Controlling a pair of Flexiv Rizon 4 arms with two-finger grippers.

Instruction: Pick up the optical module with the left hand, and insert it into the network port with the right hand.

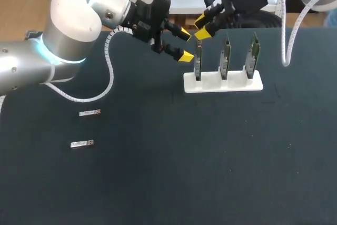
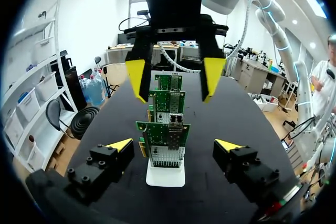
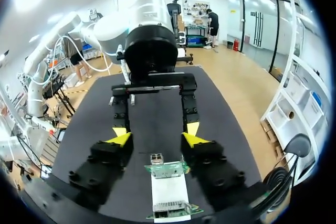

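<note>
Your left tool [image 1: 185,45] and right tool [image 1: 201,27] hang open, empty, by the card stand [image 1: 222,84]. Two modules [image 1: 89,113] lie flat, far from it, on your left arm's side, ready to grab.

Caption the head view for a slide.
Left gripper and right gripper hang open near the white rack's leftmost card; two optical modules lie untouched.

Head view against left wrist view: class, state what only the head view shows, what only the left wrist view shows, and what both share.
Only the head view: two optical modules lying on the table, well away from the stand. Only the left wrist view: the metal port cage on the nearest card. Both: the white stand with three upright cards, and both arms' jaws, open and holding nothing.
</note>
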